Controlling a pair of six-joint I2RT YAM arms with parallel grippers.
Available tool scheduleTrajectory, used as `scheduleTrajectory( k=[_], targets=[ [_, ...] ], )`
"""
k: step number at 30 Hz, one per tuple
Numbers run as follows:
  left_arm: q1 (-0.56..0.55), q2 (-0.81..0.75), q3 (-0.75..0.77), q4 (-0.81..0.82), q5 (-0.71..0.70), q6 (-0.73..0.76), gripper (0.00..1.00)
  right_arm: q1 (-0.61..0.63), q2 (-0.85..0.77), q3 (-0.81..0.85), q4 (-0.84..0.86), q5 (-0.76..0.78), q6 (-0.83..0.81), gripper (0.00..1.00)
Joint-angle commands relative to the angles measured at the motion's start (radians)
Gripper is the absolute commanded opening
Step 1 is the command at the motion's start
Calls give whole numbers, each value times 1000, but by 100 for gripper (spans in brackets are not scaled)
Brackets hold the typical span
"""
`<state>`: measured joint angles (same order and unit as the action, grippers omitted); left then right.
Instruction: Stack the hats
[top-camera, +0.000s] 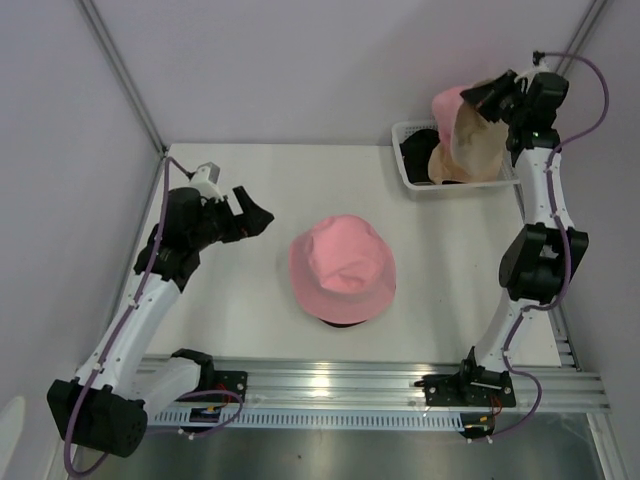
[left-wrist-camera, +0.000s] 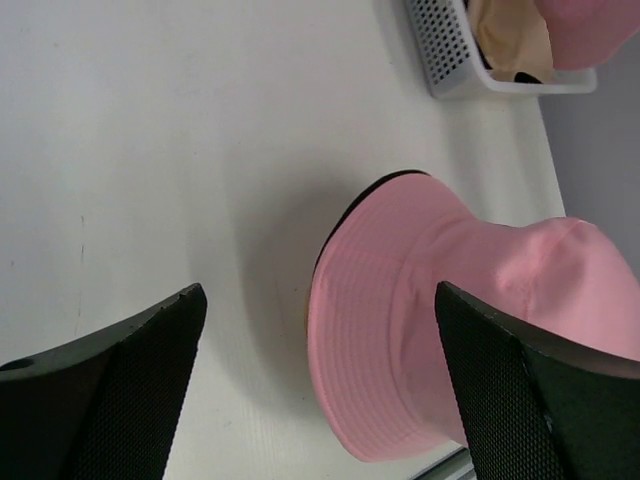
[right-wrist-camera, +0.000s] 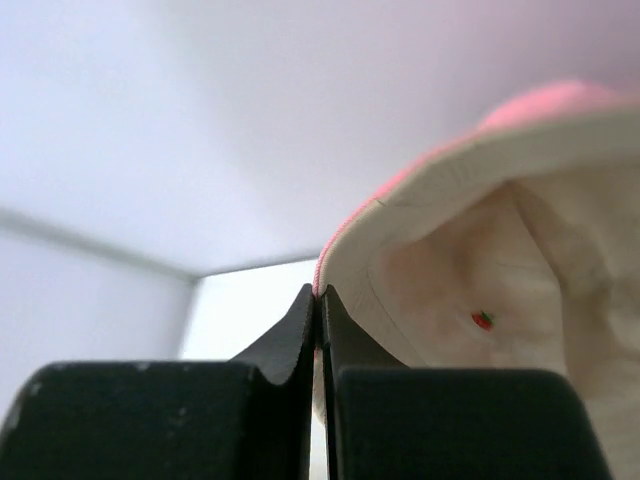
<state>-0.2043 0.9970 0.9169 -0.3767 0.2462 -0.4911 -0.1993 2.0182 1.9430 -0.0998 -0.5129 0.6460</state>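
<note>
Over basket, right fingers pinched tight on brim of beige-and-pink hat, left fingers spread wide, empty, beside pink hat on counter, black hat edge beneath

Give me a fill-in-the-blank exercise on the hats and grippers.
1. The right gripper is ____ on the beige hat at its brim.
2. The left gripper, beside the pink hat, is ____.
3. The black hat mid-table lies under the ____ hat.
4. The beige hat hangs above the ____.
Missing words: shut; open; pink; basket.
</note>
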Motion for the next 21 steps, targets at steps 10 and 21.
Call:
scheduleTrajectory(
  k=[10, 21],
  targets=[
    [5, 80, 263, 329, 284, 17, 100, 317, -277, 86, 267, -297, 254, 0],
    [-17, 135, 162, 631, 390, 22, 100, 515, -340, -5, 371, -315, 352, 0]
  ],
)
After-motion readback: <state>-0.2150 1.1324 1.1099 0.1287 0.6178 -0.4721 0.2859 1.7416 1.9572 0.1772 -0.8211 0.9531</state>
